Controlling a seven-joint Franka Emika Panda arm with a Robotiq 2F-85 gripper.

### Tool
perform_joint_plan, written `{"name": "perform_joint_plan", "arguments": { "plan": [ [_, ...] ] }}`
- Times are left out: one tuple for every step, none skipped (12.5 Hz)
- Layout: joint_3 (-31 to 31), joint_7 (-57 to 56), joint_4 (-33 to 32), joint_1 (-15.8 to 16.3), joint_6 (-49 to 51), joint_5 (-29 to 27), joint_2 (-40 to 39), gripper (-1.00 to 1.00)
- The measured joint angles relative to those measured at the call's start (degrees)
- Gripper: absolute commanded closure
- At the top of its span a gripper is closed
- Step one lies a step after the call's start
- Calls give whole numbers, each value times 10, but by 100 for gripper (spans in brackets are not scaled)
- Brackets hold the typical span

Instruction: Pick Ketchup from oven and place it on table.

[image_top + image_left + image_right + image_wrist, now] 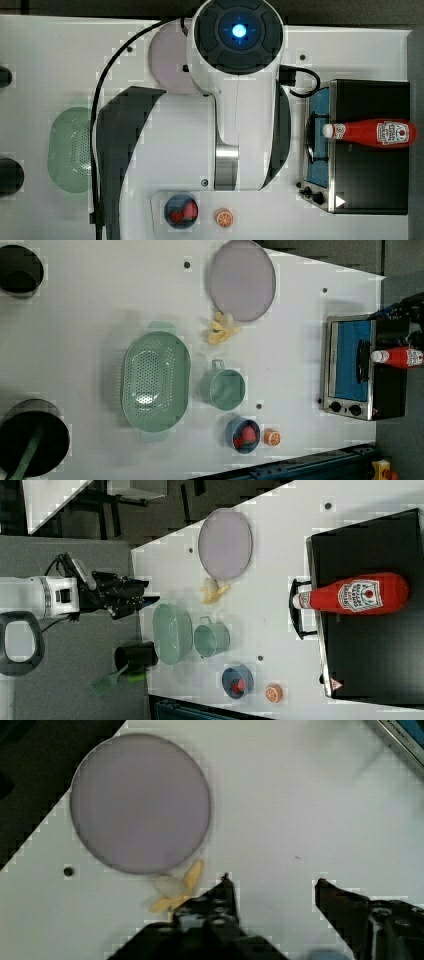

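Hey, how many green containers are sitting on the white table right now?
2. A perforated green colander lies toward the left view's left, and a smaller green cup with a handle stands just to its right, above the blue bowl. Others may be hidden.

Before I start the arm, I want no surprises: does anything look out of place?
Yes. The ketchup lies on its side on top of the oven, cap jutting past the front edge above the door handle, not inside. A peeled banana lies loose on the table beside the plate.

Grey floor [75,545] beside tabletop; dark frame [115,500] behind.
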State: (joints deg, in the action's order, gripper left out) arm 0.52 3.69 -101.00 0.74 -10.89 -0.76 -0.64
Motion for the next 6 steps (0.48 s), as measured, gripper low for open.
{"name": "perform_joint_plan", "arguments": {
  "plan": [
    [1, 0, -59, -2, 49, 0, 52, -58],
    [4, 0, -112, -3, 93, 0, 116, -80],
    [8, 0, -148, -5, 105, 0, 176, -100],
    [12, -2, -167, -9, 105, 2, 227, -100],
    [21, -4, -165, -9, 97, 7, 265, -100],
    [27, -5, -151, -13, 76, 9, 288, -100]
  ]
}}
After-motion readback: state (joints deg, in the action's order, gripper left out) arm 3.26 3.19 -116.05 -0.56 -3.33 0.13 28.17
